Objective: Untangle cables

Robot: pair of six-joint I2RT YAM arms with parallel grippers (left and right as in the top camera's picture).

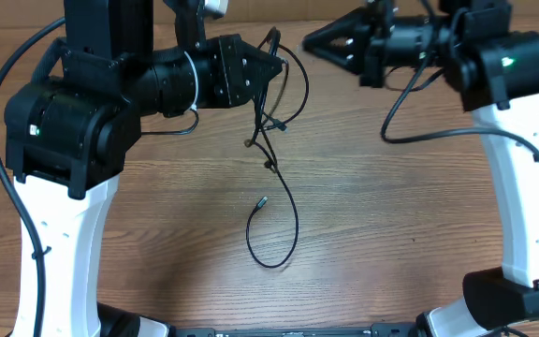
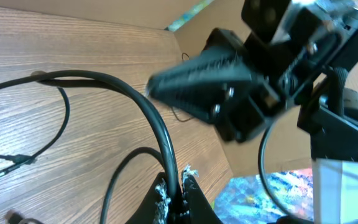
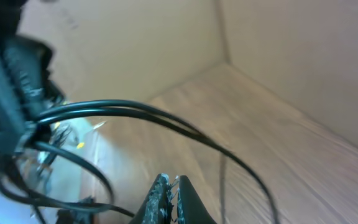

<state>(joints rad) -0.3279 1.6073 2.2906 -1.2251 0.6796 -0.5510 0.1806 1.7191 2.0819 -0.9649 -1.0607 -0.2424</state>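
Near the back middle of the wooden table [image 1: 391, 225], the cables [image 1: 269, 165] are held at their far end by the left gripper [image 1: 277, 64], whose fingers are pressed together on the thin black cords. From that pinch the strands run toward the front edge and cross in a small knot a little below the gripper. One cord carries on into an open loop lying on the wood. It ends in a small metal-tipped plug [image 1: 262, 199] that lies well apart from the knot. Another strand bows out to the right of the gripper and curves back toward the knot.

The left wrist camera shows the grip up close. A cord [image 2: 165, 143] comes out of the closed left gripper [image 2: 176, 193] and arcs away to the left above the table, with thinner strands lying on the wood further left.

The right gripper [image 1: 309, 42] sits just to the right of the left one and points at it, with its jaws drawn together to a tip. In its own wrist view the right gripper [image 3: 169, 186] is closed and two cords [image 3: 117, 107] pass across above it. That view is blurred. No strand seems caught between the fingers, but I cannot be sure. A tan cardboard wall [image 3: 291, 50] stands behind.
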